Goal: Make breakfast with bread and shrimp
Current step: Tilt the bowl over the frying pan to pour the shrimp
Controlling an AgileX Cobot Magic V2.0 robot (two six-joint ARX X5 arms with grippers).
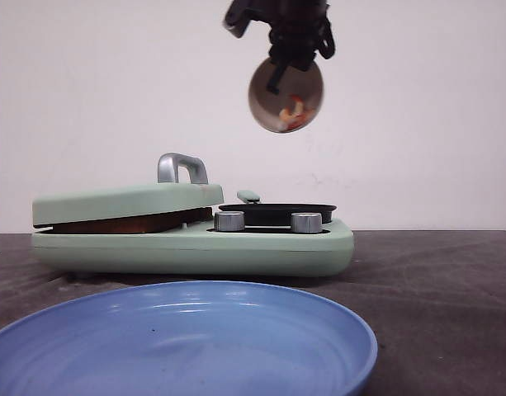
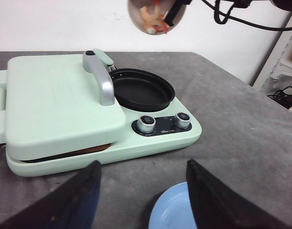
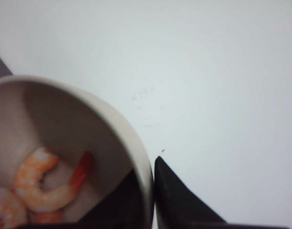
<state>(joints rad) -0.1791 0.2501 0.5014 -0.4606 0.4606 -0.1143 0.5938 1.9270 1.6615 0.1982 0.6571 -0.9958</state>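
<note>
Shrimp (image 3: pixel 38 183) bowl (image 1: pixel 286 95) in right claw (image 1: pixel 295 51), high above pan (image 1: pixel 277 211)

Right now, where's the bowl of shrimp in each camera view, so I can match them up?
Front view: the bowl of shrimp hangs high, right of centre, gripped by the right gripper.
Left wrist view: top edge, above the black pan.
Right wrist view: fills the lower left.
Shared landmark: the pink shrimp inside it.

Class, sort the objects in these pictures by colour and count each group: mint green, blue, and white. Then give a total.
Mint green: 1, the breakfast maker
Blue: 1, the plate
White: 1, the bowl of shrimp, held in the right pincer
Total: 3
</note>
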